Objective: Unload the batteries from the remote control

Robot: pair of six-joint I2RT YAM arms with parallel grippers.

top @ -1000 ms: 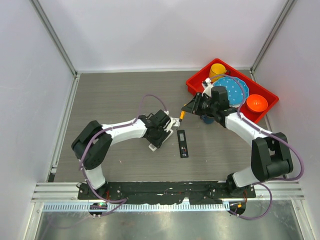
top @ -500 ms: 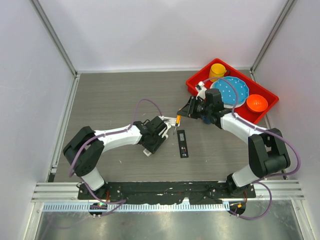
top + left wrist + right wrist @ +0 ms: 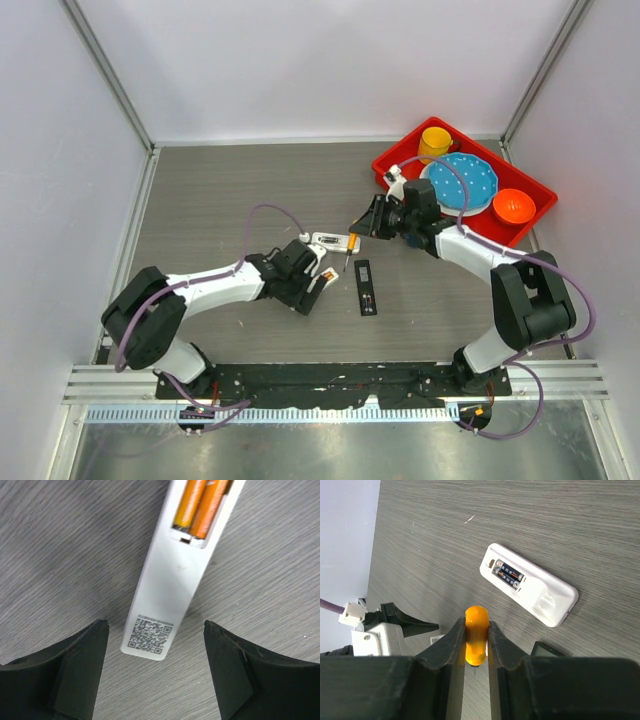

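Left gripper agape — slim white remote, glossy orange batteries, right gripper pinching orange-handled screwdriver.

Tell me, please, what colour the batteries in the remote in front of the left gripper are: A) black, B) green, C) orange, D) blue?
C: the left wrist view shows two orange batteries lying side by side in the opened remote.

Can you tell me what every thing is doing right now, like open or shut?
left gripper: jaws open, holding nothing.
right gripper: jaws shut on the screwdriver.
white remote: cover off, orange batteries inside.
second white remote: cover off, dark batteries inside.
black remote: lying flat, untouched.
yellow cup: upright in red bin.
orange bowl: upright in red bin.
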